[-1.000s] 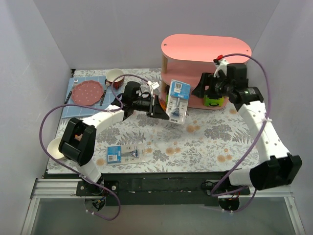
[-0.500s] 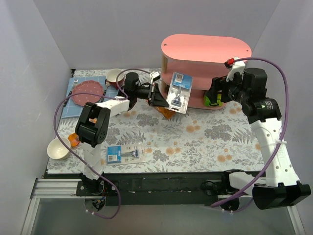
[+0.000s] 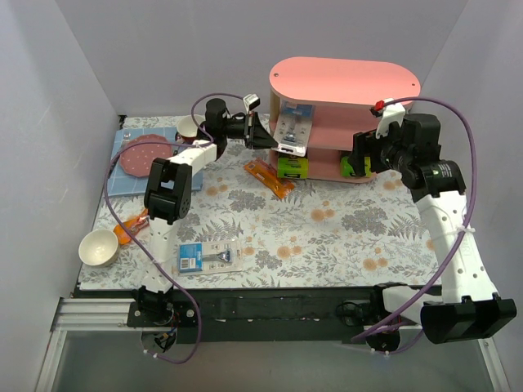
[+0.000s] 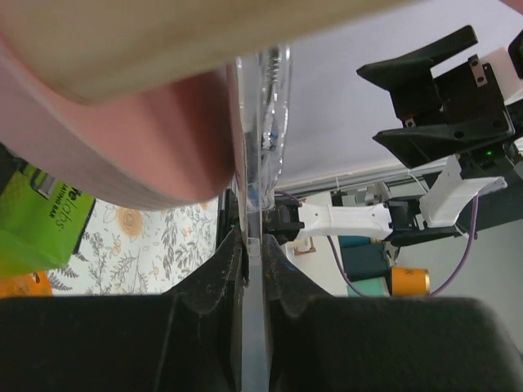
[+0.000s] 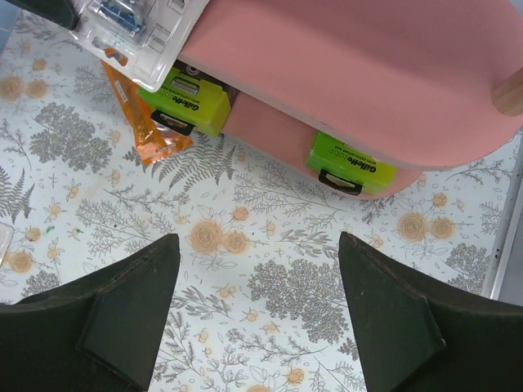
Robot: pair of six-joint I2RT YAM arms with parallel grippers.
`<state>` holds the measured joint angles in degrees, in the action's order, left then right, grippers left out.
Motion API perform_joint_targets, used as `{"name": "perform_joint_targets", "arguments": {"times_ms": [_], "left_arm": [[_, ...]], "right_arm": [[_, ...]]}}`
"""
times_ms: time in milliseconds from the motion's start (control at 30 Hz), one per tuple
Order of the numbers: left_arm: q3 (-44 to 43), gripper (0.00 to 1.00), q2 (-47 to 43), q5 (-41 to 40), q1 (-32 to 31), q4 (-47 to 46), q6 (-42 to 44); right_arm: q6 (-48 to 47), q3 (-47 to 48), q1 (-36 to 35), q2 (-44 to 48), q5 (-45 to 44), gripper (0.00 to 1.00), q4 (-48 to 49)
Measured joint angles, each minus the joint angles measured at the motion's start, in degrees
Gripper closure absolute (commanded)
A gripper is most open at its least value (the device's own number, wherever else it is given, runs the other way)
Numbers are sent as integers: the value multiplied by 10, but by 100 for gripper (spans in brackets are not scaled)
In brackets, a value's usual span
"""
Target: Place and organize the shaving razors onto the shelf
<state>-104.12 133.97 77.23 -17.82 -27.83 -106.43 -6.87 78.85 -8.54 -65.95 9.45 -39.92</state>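
The pink three-tier shelf (image 3: 347, 86) stands at the back right. My left gripper (image 3: 263, 133) is shut on a clear blister razor pack (image 3: 292, 133), holding it against the shelf's left end at the middle tier. In the left wrist view the pack (image 4: 263, 122) shows edge-on between the fingers, beside a pink board (image 4: 147, 139). Two lime-ended razor boxes (image 3: 292, 167) (image 3: 356, 167) lie on the bottom board; both show in the right wrist view (image 5: 186, 102) (image 5: 350, 166). A second blister pack (image 3: 209, 257) lies on the table at the front left. My right gripper (image 3: 365, 152) is open and empty, above the table before the shelf.
An orange packet (image 3: 270, 176) lies on the floral cloth before the shelf. A red plate (image 3: 145, 153), a cup (image 3: 189, 126) and cutlery sit on a blue mat at the back left. A white bowl (image 3: 97, 246) and an orange thing (image 3: 131, 227) lie at the left edge.
My left gripper has carried the blister pack up and back, from above the table to the shelf's left end. My right gripper has moved only a little, near the shelf's right side.
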Motion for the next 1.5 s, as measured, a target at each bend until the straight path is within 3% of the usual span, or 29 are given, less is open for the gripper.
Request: {"name": "perform_joint_targets", "arguments": {"times_ms": [733, 933, 1200, 1400, 1500], "left_arm": [[-35, 99, 23, -76, -8, 26, -48], [-46, 76, 23, -102, -12, 54, -48], [-52, 65, 23, -137, -21, 65, -45], [-34, 42, 14, -146, -23, 63, -39], [5, 38, -7, -164, -22, 55, -31]], "right_arm": [[-7, 0, 3, -58, -3, 15, -3], [-7, 0, 3, -58, -4, 15, -3], [-7, 0, 3, -58, -5, 15, -3], [-6, -6, 3, -53, -6, 15, 3], [-6, -19, 3, -46, -6, 15, 9]]}}
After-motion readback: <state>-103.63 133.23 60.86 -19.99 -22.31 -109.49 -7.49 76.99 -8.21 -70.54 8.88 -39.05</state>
